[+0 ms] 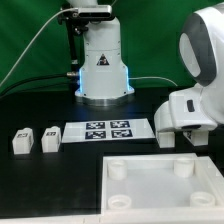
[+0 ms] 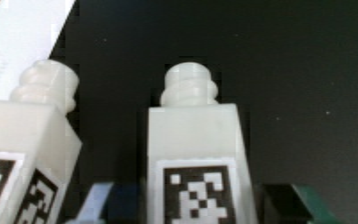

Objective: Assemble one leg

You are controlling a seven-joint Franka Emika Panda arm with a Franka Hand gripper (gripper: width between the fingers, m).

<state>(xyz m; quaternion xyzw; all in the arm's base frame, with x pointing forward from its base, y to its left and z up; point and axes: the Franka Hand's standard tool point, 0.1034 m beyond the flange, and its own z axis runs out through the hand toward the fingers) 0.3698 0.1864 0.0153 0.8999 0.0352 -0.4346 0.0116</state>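
In the wrist view a leg (image 2: pixel 197 150), a white block with a round peg on its end and a black-and-white tag on its face, lies between my fingers. My gripper (image 2: pixel 202 208) is closed on the leg, one fingertip (image 2: pixel 101 205) on each side. A second leg (image 2: pixel 25 150) lies right beside it. In the exterior view my gripper (image 1: pixel 178 128) is low over the table at the exterior view's right and partly hides these legs. Two more legs (image 1: pixel 22 142) (image 1: pixel 51 139) stand at the left.
The marker board (image 1: pixel 108 131) lies mid-table in front of the robot base (image 1: pixel 103 70). The large white square piece with round corner sockets (image 1: pixel 160 190) fills the front right. A white edge (image 2: pixel 25 40) shows beyond the legs in the wrist view.
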